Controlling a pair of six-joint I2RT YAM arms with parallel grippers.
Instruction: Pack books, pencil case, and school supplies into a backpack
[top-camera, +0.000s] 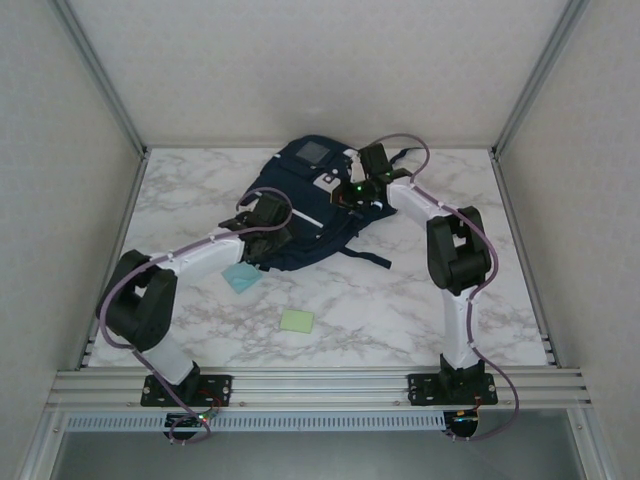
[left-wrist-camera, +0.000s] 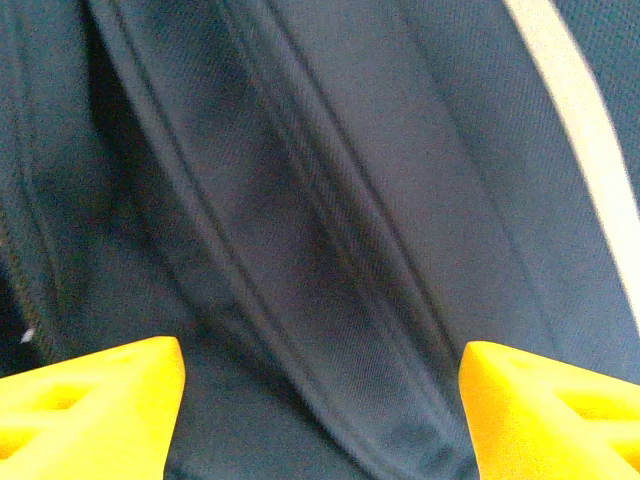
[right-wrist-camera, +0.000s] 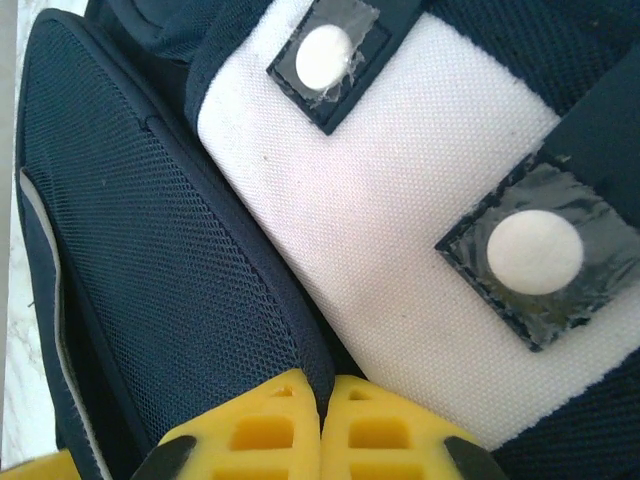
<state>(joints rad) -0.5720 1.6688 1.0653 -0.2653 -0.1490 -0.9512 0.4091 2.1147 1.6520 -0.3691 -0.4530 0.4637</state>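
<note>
Backpack (top-camera: 300, 205) on white marble table (top-camera: 400, 300) between pale walls (top-camera: 320, 70), left claw (left-wrist-camera: 320, 385) released, right claw (right-wrist-camera: 322, 410) clenched.

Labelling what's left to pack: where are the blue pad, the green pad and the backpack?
blue pad (top-camera: 242, 278), top view, its centre.
green pad (top-camera: 297, 320), top view, its centre.
backpack (top-camera: 313, 152), top view, grey patch.

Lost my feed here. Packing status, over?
Left gripper open at backpack. Right gripper shut by white flap. Blue pad, green pad on table, unpacked. No blockage seen.
</note>
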